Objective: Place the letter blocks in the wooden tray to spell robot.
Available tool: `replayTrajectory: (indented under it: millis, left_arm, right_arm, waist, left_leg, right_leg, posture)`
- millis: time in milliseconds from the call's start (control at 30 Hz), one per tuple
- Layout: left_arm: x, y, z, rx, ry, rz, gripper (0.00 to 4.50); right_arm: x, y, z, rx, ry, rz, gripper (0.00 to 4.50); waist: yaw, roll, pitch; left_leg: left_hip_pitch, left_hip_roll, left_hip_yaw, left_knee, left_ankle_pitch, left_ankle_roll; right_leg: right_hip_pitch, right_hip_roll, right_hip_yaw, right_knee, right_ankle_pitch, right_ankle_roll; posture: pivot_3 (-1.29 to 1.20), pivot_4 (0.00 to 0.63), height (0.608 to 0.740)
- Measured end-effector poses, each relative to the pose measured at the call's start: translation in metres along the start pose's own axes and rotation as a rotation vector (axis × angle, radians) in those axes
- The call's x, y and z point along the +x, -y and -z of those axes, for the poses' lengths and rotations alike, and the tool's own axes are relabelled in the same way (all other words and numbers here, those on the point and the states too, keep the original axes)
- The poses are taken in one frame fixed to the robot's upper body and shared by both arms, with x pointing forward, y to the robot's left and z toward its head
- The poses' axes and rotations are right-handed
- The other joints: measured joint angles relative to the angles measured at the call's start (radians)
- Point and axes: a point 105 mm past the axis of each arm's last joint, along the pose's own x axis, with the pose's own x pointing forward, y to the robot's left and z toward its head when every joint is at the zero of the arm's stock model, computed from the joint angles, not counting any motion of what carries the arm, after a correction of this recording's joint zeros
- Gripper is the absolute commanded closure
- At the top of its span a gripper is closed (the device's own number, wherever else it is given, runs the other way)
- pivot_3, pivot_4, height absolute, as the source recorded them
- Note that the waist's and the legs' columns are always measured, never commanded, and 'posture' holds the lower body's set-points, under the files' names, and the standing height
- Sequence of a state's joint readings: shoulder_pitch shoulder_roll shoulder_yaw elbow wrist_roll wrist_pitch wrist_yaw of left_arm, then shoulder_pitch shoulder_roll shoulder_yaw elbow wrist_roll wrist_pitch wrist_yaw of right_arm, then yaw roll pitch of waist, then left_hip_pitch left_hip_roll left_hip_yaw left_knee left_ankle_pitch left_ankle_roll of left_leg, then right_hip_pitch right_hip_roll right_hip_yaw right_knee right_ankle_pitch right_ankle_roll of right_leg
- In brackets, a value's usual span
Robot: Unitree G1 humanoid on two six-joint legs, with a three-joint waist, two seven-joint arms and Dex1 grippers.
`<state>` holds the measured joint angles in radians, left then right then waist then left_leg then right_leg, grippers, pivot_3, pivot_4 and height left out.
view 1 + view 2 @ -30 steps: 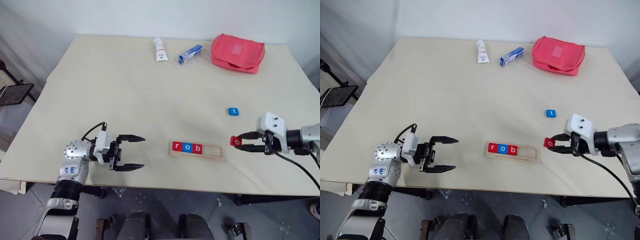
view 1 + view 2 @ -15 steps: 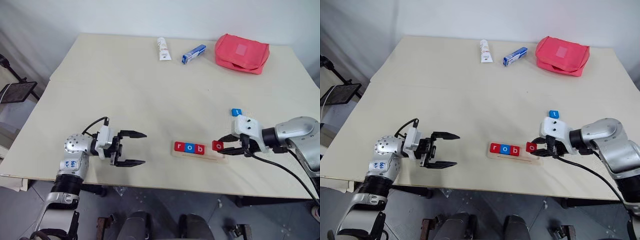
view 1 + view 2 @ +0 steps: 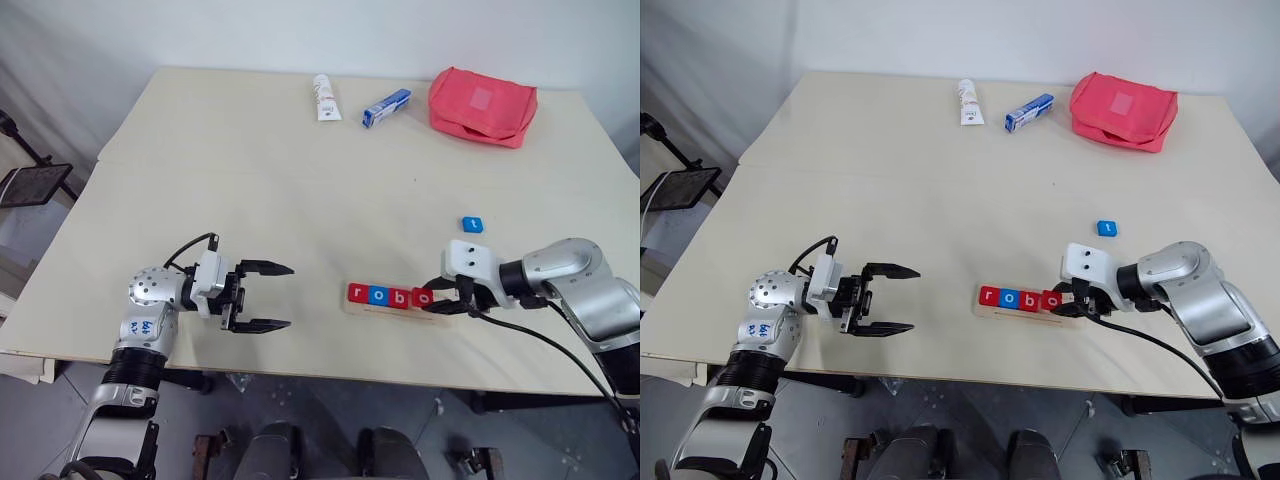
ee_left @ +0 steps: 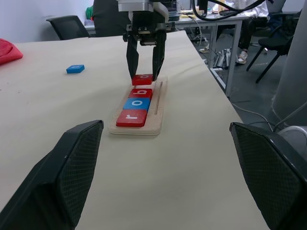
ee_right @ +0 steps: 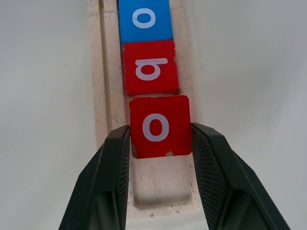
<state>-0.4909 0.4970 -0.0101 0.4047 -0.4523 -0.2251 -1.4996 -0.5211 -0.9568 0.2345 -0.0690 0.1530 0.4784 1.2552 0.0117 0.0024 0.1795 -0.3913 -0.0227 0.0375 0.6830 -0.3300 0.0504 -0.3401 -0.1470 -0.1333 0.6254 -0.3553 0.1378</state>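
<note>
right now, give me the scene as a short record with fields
tray: holds r, o, b in a row
red o tile: between the right gripper fingers, over the tray next to b
blue t tile: loose on the table, beyond the tray
left gripper: open, holding nothing
far edge: white tube, blue box, red pouch

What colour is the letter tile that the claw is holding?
Red, with a white o; the right wrist view shows it best.

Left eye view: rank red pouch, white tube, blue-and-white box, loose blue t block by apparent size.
1. red pouch
2. white tube and blue-and-white box: look alike, unranked
3. blue t block, smallest though nearer the camera
</note>
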Motion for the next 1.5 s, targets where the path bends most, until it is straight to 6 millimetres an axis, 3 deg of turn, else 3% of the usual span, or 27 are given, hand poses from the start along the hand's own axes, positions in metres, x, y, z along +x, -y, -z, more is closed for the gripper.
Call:
replayTrajectory:
  millis: [33, 333, 633, 733, 867, 1100, 1500]
  left_arm:
    - [0.0, 0.0, 0.0, 0.0, 0.0, 0.0, 0.0]
    - [0.0, 0.001, 0.001, 0.001, 0.0, -0.001, 0.0]
    - [0.003, 0.002, 0.002, 0.007, 0.005, 0.001, 0.0]
    - [0.003, 0.002, 0.002, 0.008, 0.006, 0.001, 0.0]
    - [0.005, 0.002, 0.002, 0.013, 0.011, 0.002, 0.0]
    - [0.005, 0.002, 0.002, 0.015, 0.011, 0.002, 0.0]
    - [0.004, 0.003, 0.004, 0.008, 0.01, 0.0, 0.0]
  right_arm:
    - [0.0, 0.001, -0.001, -0.004, -0.002, 0.004, 3.03]
    - [0.001, -0.003, -0.003, -0.006, 0.002, -0.019, 0.02]
    - [0.001, -0.006, -0.009, 0.008, 0.025, -0.01, 0.02]
    - [-0.002, -0.003, -0.013, 0.02, 0.047, 0.001, 0.62]
    - [-0.007, 0.007, -0.019, 0.014, 0.075, 0.047, 1.96]
    - [-0.007, 0.022, -0.013, 0.034, 0.078, 0.11, 4.42]
    - [0.007, 0.014, -0.005, 0.048, 0.081, 0.081, 4.47]
  waist:
    - [0.0, 0.0, 0.0]
    - [0.0, 0.0, 0.0]
    - [0.0, 0.0, 0.0]
    - [0.0, 0.0, 0.0]
    - [-0.001, 0.0, 0.0]
    - [-0.001, 0.0, 0.0]
    - [-0.006, 0.0, 0.0]
  left_leg:
    - [0.0, 0.0, 0.0, 0.0, 0.0, 0.0]
    - [0.0, 0.0, 0.0, 0.0, 0.0, 0.0]
    - [0.0, 0.0, 0.0, 0.0, 0.0, 0.0]
    - [0.0, 0.0, 0.0, 0.0, 0.0, 0.0]
    - [0.0, 0.0, 0.0, 0.0, 0.0, 0.0]
    - [0.0, 0.0, 0.0, 0.0, 0.0, 0.0]
    - [0.0, 0.0, 0.0, 0.0, 0.0, 0.0]
  right_leg:
    - [0.0, 0.0, 0.0, 0.0, 0.0, 0.0]
    - [0.0, 0.0, 0.0, 0.0, 0.0, 0.0]
    - [0.0, 0.0, 0.0, 0.0, 0.0, 0.0]
    - [0.0, 0.0, 0.0, 0.0, 0.0, 0.0]
    - [0.0, 0.0, 0.0, 0.0, 0.0, 0.0]
    - [0.0, 0.0, 0.0, 0.0, 0.0, 0.0]
    - [0.0, 0.0, 0.0, 0.001, 0.0, 0.0]
  posture:
    - [0.0, 0.15, 0.74]
    - [0.0, 0.15, 0.74]
    - [0.0, 0.15, 0.74]
    - [0.0, 0.15, 0.74]
    - [0.0, 0.15, 0.74]
    - [0.0, 0.15, 0.74]
    - [0.0, 0.15, 0.74]
